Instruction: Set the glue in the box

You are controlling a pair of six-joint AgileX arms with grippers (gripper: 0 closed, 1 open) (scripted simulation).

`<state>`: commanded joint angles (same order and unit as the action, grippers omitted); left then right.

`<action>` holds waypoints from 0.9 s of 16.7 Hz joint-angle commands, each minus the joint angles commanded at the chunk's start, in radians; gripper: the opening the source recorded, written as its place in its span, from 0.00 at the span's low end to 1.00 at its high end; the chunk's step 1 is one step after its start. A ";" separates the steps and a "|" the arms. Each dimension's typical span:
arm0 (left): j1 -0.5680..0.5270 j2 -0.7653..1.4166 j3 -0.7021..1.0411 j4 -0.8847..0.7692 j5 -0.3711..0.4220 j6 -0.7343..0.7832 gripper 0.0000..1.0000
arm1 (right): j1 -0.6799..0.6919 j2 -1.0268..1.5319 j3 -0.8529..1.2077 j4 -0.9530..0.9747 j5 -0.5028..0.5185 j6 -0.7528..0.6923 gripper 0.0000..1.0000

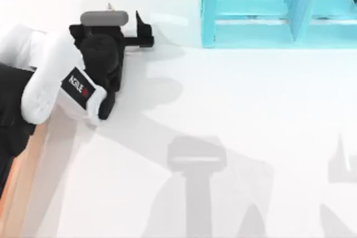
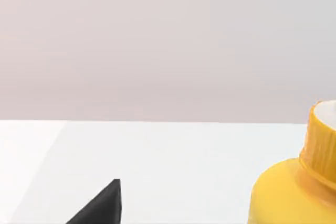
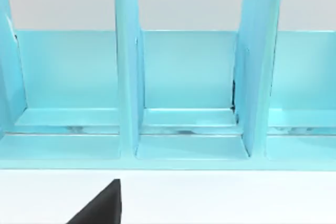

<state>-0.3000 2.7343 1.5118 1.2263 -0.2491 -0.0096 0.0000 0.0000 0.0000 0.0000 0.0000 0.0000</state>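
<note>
At the far left corner of the counter, the left arm lay stretched toward the back edge, its left gripper dark against the white surface. Whether that gripper was spread or pressed together could not be told. The glue sat very near it: the left wrist view caught the yellow-orange body and the ribbed collar under the pale cap. In the top view just a pale pointed tip poked out behind the arm, close to the back edge. Whether the gripper touched the bottle could not be told.

An orange-brown strip of the box ran along the counter's left edge, partly under the arm and well apart from the glue, which was outside it.

The turquoise shelf unit stood at the back right. The right wrist view faced its open compartments, with the right gripper low in front of them. Its state could not be told either.
</note>
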 joint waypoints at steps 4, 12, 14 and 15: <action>0.000 0.000 0.000 0.000 0.000 0.000 0.70 | 0.000 0.000 0.000 0.000 0.000 0.000 1.00; 0.000 0.000 0.000 0.000 0.000 0.000 0.10 | 0.000 0.000 0.000 0.000 0.000 0.000 1.00; 0.000 0.000 0.000 0.000 0.000 0.000 0.00 | 0.000 0.000 0.000 0.000 0.000 0.000 1.00; 0.000 0.000 0.000 0.000 0.000 0.000 0.00 | 0.000 0.000 0.000 0.000 0.000 0.000 1.00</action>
<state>-0.3000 2.7343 1.5118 1.2263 -0.2491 -0.0096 0.0000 0.0000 0.0000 0.0000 0.0000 0.0000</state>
